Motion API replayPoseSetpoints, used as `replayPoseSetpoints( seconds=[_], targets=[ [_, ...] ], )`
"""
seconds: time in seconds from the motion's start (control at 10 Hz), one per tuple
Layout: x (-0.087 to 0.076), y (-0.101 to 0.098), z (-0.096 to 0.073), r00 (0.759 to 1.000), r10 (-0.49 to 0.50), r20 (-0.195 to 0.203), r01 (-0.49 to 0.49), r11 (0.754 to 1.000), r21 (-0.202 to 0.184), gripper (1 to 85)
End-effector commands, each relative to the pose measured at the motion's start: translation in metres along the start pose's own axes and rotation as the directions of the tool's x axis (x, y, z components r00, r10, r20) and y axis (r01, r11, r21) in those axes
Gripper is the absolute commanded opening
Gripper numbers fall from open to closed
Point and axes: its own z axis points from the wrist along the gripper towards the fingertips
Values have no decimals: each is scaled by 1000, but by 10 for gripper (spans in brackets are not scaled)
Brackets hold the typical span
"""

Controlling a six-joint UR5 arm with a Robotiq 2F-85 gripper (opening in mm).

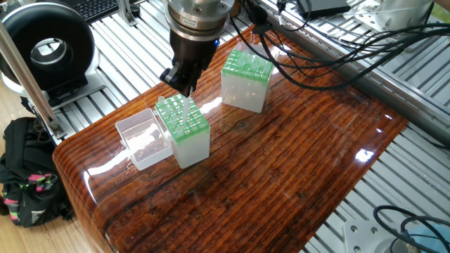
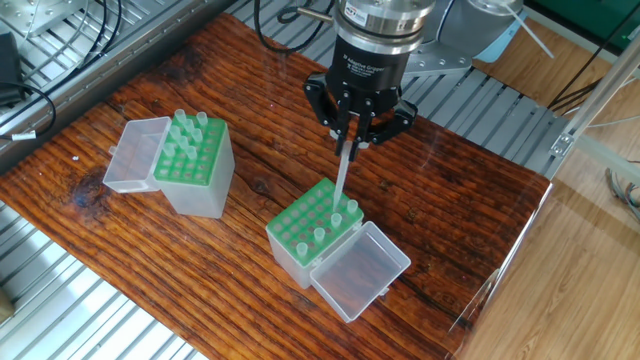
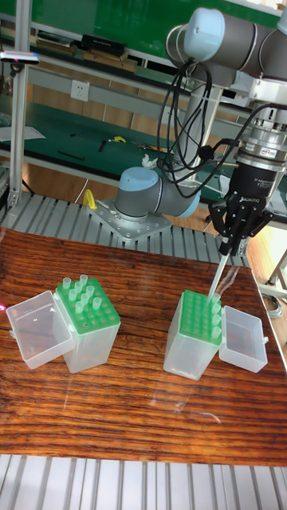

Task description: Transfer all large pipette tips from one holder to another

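Jaws of my gripper (image 2: 346, 142) pinch one large pipette tip (image 2: 340, 178) upright above the nearer green holder (image 2: 315, 222), its point near the grid, so I judge careful alignment over an empty hole matters before I lower it straight.

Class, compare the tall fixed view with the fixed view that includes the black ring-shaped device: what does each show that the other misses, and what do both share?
Both views show the slender translucent whitish pipette tip hanging from the two-finger gripper, its point just above the nearer green-topped clear plastic holder, but only the tall view shows the arm's grey base. Only the other view shows the black ring-shaped device and a black bag. Both show two green-topped holders with open clear lids on the glossy wooden table.
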Motion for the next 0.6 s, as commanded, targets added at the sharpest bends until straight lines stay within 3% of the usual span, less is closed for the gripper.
replayPoseSetpoints(
  seconds=[0.0, 0.4, 0.5],
  targets=[
    [0, 3, 6, 1000, -2, -11, 2, 1000, -12, 10],
    [5, 0, 10, 999, -28, -31, 28, 1000, -10, 37],
    [5, 2, 10, 999, -37, -30, 37, 999, -20, 100]
  ],
)
